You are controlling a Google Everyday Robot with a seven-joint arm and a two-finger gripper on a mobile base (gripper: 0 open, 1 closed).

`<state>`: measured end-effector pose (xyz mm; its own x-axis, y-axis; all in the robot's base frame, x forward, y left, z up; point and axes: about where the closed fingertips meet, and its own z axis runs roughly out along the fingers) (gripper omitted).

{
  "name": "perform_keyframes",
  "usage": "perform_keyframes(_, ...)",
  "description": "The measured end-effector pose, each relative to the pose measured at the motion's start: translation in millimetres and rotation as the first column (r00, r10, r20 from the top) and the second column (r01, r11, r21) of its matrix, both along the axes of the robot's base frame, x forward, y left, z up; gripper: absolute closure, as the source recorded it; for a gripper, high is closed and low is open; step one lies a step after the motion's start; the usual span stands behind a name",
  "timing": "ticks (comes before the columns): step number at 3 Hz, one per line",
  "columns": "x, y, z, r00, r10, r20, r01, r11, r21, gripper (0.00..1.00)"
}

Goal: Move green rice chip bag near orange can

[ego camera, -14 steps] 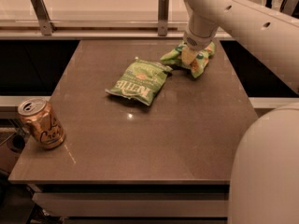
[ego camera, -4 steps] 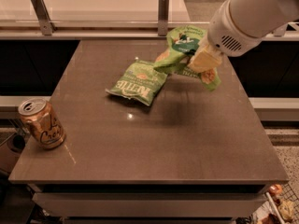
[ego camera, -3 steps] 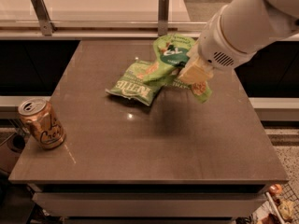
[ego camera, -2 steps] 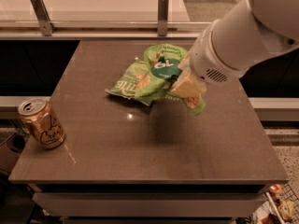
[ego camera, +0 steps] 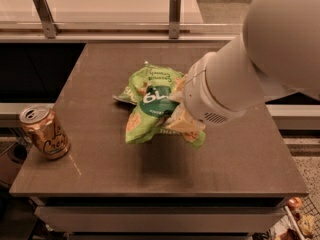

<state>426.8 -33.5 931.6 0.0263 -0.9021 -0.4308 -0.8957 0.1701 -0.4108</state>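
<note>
A big white arm (ego camera: 260,59) reaches in from the upper right and fills that corner of the view. Under it lies a brown, square surface (ego camera: 225,169), with a pale counter (ego camera: 110,4) and two metal posts behind its far edge. The green chip bag (ego camera: 150,101) is near the middle of the surface, lifted off it and crumpled, its dark green round logo facing the camera. A soft shadow (ego camera: 162,161) falls on the surface just below it. A corner of a second green bag (ego camera: 119,98) pokes out past its left side and lies flat; the rest of that bag is hidden. The end effector (ego camera: 181,123) sits at the tip of the arm against the right side of the chip bag, its tan fingers clamped on the bag's crinkled edge. The orange can (ego camera: 45,134) stands upright at the front left corner of the surface, well apart from the bag, silver top up.
</note>
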Motion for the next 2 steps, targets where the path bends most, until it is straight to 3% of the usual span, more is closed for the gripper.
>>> perform_keyframes(1,-11.7,18.3,-10.1,0.9956,0.093,0.006,-0.093,0.995,-0.035,1.0)
perform_keyframes(2,-22.1,32.6,-23.0,0.9846,0.175,-0.004,-0.175,0.982,-0.066,1.0)
